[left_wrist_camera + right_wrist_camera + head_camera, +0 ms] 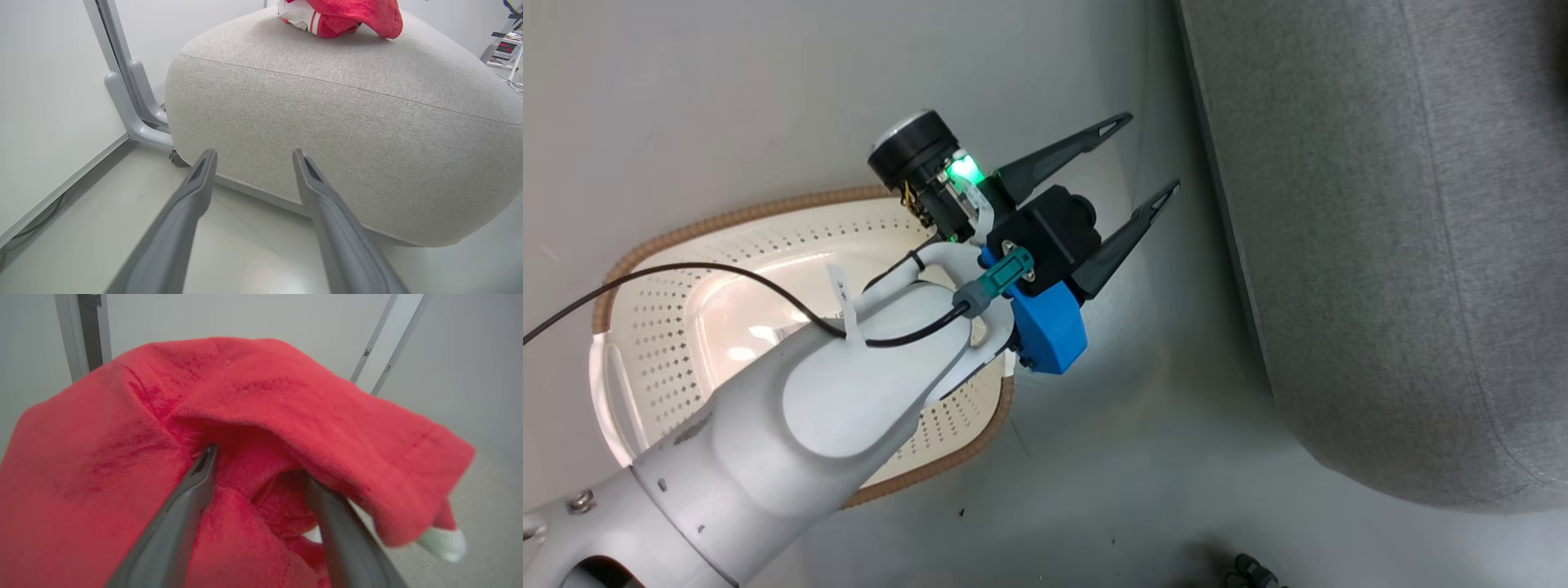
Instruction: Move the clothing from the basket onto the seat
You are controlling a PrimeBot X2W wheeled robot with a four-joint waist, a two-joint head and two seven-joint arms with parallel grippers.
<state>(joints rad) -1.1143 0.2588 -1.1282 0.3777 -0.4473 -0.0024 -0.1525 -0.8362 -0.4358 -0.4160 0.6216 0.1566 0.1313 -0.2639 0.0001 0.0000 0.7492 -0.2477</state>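
Observation:
The clothing [347, 16], red fabric with a white-trimmed piece under it, lies heaped on top of the light grey seat [347, 122]. In the right wrist view my right gripper [257, 463] stands open in the red clothing [245, 396]; a fold drapes over its right fingertip and loose cloth lies between the fingers. My left gripper [1152, 153] is open and empty, above the floor between the basket [670, 327] and the seat [1380, 245]. It points at the seat's side, left gripper [254, 152]. The visible part of the basket's inside is bare; my left arm hides the rest.
A grey metal frame post [122, 81] stands against the white wall left of the seat. Pale floor runs between basket and seat. A small black object [1250, 572] lies on the floor near the bottom edge. Equipment [506, 47] sits far right.

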